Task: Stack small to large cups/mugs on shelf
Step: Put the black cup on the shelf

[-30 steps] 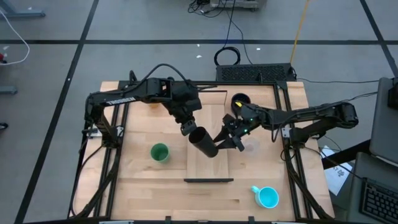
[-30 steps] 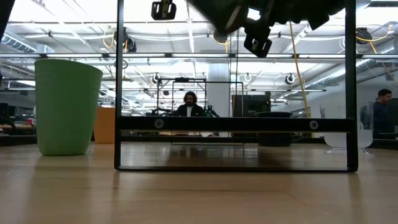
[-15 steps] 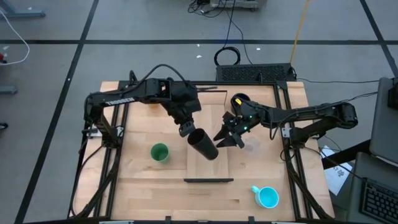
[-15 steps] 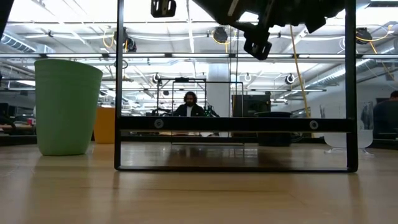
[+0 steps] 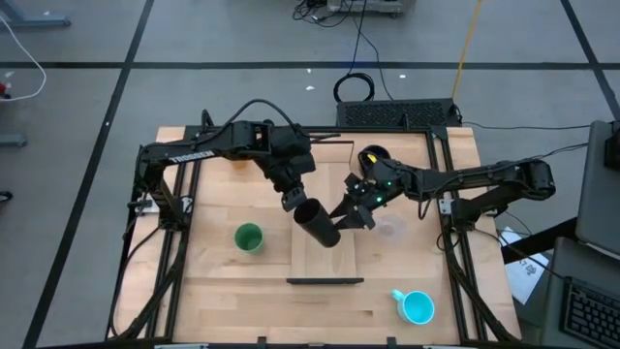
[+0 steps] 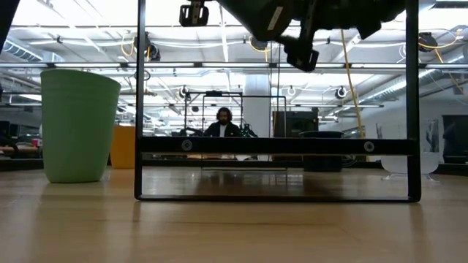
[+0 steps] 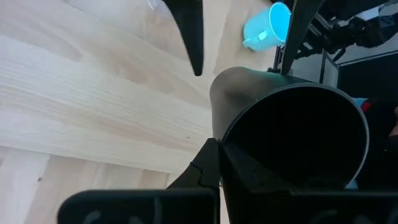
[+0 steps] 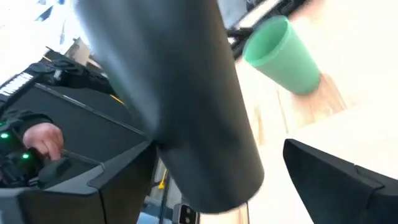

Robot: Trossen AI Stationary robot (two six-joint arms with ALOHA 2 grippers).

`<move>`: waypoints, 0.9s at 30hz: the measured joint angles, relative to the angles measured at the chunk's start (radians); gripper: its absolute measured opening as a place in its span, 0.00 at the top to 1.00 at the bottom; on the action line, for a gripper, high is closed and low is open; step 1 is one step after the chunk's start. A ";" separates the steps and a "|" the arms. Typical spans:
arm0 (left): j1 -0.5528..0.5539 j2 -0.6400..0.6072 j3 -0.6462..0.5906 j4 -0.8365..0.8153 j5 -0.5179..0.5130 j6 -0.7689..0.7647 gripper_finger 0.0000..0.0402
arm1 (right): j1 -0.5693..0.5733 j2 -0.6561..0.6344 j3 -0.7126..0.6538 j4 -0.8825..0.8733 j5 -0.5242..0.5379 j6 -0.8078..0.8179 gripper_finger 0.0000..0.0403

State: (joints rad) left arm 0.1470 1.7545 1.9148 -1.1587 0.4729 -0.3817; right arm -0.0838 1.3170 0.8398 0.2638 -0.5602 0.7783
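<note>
My left gripper [image 5: 294,202] is shut on the tall black cup [image 5: 317,223], which hangs tilted above the shelf [image 5: 325,260], its mouth up toward the gripper. My right gripper [image 5: 351,213] stands open at the cup's lower, closed end, a finger [image 7: 189,34] on either side; whether one touches the cup I cannot tell. On the table stand the green cup [image 5: 248,237], the blue mug [image 5: 418,307], the dark mug [image 5: 374,157] and the clear cup [image 5: 392,225]. The orange cup [image 6: 122,146] shows behind the green one. My left gripper holds the black cup by its rim [image 7: 225,148], at the mouth's upper side. One finger [image 7: 208,165] lies outside the wall; the other is lost in the dark inside. The fingers come slanting down from the far left. The cup hangs lifted clear, tilted, bottom toward the right gripper.
The shelf's dark end strips [image 5: 325,281] lie near and far. Black frame posts [image 5: 184,223] run along both table sides. A keyboard [image 5: 397,113] sits beyond the far edge. Bare wood lies between the green cup and the blue mug.
My right gripper has opened wider around the black cup's lower end and rolled a little, staying where it was. The cup has kept its tilt in my left gripper.
</note>
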 joint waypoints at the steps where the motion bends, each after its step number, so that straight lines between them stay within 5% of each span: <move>1: 0.001 0.008 0.000 0.002 0.002 0.003 1.00 | 0.000 0.010 -0.001 0.003 -0.011 -0.004 0.13; 27: 0.111 0.053 0.000 0.076 0.217 -0.021 1.00 | 0.066 0.031 -0.001 0.129 0.036 -0.137 0.12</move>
State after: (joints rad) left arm 0.2577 1.8072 1.9148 -1.0824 0.6901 -0.4030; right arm -0.0180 1.3479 0.8391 0.3927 -0.5240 0.6415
